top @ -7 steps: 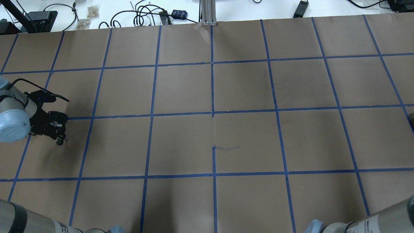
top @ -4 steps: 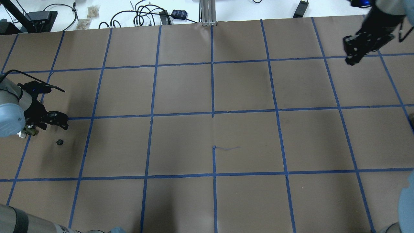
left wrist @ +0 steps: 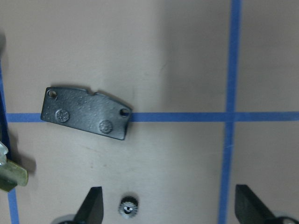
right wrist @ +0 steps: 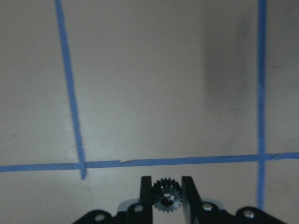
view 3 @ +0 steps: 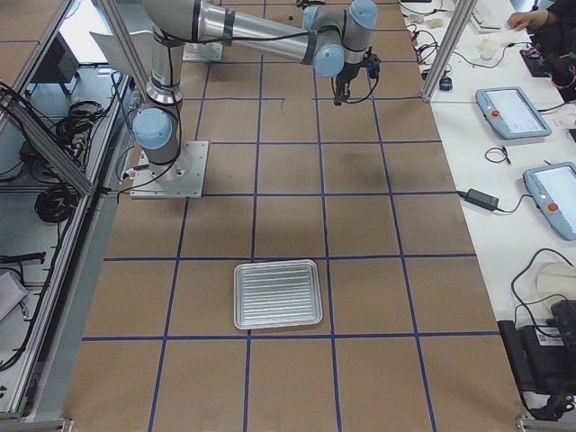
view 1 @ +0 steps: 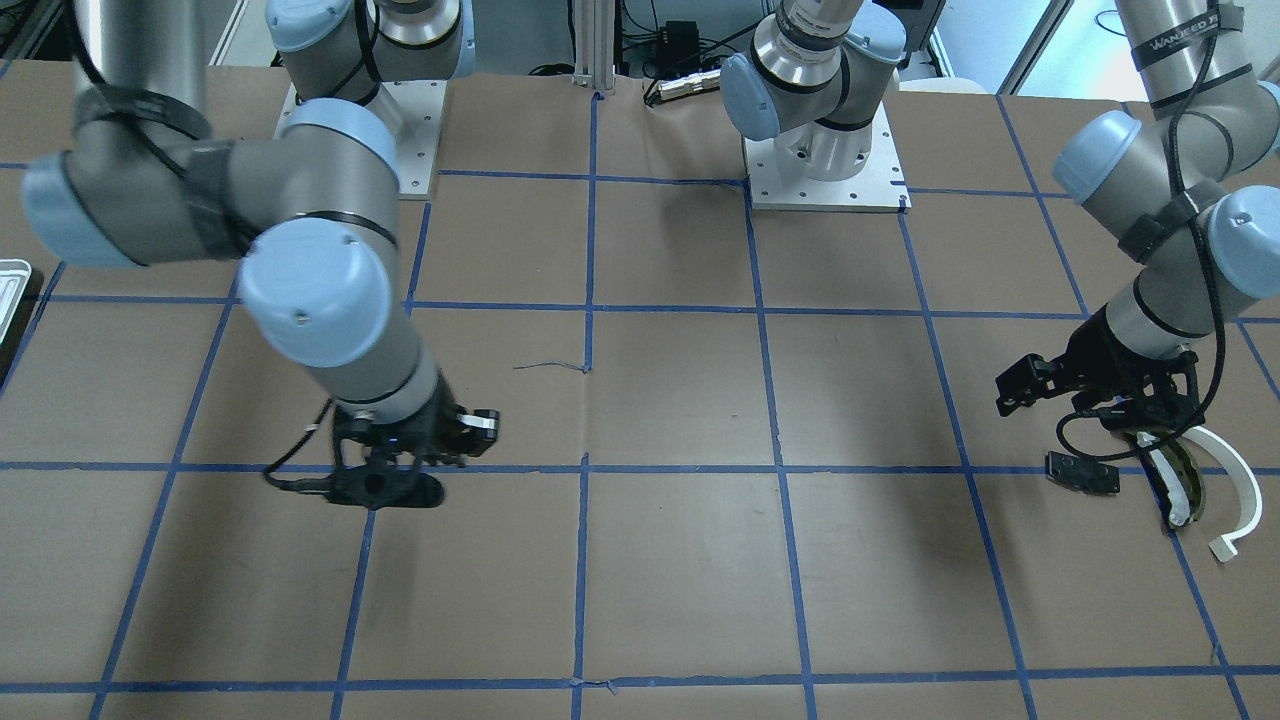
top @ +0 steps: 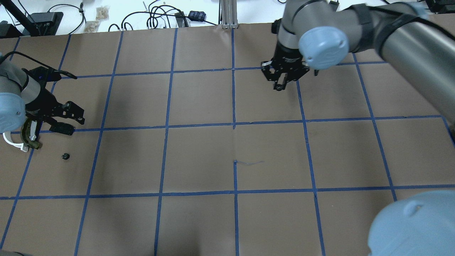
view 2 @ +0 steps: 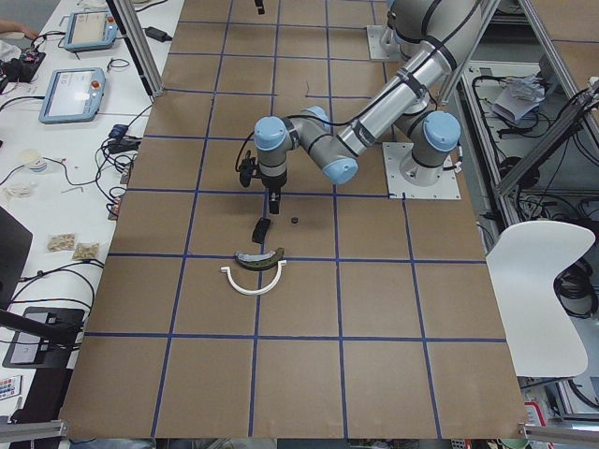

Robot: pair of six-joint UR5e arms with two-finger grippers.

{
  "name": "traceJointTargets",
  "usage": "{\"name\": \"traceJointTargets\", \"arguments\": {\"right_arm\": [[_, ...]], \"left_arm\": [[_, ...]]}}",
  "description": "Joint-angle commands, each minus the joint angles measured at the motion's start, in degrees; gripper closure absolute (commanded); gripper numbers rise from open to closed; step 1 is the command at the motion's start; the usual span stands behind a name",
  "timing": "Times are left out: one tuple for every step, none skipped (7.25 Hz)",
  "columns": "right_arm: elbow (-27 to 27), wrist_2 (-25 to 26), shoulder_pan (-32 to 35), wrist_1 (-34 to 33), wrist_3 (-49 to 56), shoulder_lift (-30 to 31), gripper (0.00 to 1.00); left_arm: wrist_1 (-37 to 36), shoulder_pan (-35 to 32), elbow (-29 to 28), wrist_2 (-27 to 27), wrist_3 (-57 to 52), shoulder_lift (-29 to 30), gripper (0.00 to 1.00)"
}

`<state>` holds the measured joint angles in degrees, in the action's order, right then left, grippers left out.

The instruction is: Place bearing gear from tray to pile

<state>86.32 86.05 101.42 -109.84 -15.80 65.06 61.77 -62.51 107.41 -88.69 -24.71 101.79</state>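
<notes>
My right gripper (right wrist: 167, 189) is shut on a small black toothed bearing gear (right wrist: 167, 199) and holds it above the paper, far centre in the overhead view (top: 280, 83). The silver tray (view 3: 277, 294) lies far to the right of it in that view. My left gripper (top: 73, 121) is open and empty, and hovers over the pile. The pile holds a flat black plate (left wrist: 86, 112), an olive curved piece (top: 26, 134), a white arc strip (view 1: 1240, 490) and another small gear (left wrist: 127, 206), which lies on the paper between the left fingers (left wrist: 93, 205).
The table is brown paper with a blue tape grid (top: 233, 124). Cables and boxes lie beyond its far edge (top: 160, 17). The tray's corner shows at the front view's left edge (view 1: 10, 290). Both arm bases stand at the robot's side (view 1: 825, 160).
The right arm swept in from the far right to the far centre. The left gripper let go of a small gear on the paper, opened and drew back from it.
</notes>
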Motion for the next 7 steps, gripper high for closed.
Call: {"name": "traceJointTargets", "arguments": {"right_arm": [[4.6,-0.7,8.3,-12.7,-12.0,-5.7,0.83],[7.3,-0.5,9.3,-19.1,-13.6,-7.4,0.82],[9.2,-0.7,9.4,-21.5,-13.8,-7.8,0.71],[8.8,-0.6,9.3,-21.7,-14.0,-7.7,0.29],[7.1,0.2,8.6,-20.2,-14.0,-6.4,0.0],[4.9,0.5,7.1,-13.9,-13.6,-3.4,0.0],[2.4,0.5,2.7,-7.7,-12.6,0.1,0.0]], "left_arm": [[2.7,-5.1,-0.8,1.3,4.4,-2.5,0.0],[3.2,-6.6,-0.6,1.1,7.3,-3.4,0.0],[3.7,-8.7,-0.4,1.9,10.4,-3.9,0.0],[3.8,-11.7,-0.3,5.2,14.4,-4.5,0.0],[3.7,-14.5,-0.3,5.5,18.9,-4.3,0.0],[3.6,-16.5,-0.3,5.5,21.9,-3.8,0.0],[3.6,-18.2,-0.4,5.8,25.5,-4.1,0.0]]}}
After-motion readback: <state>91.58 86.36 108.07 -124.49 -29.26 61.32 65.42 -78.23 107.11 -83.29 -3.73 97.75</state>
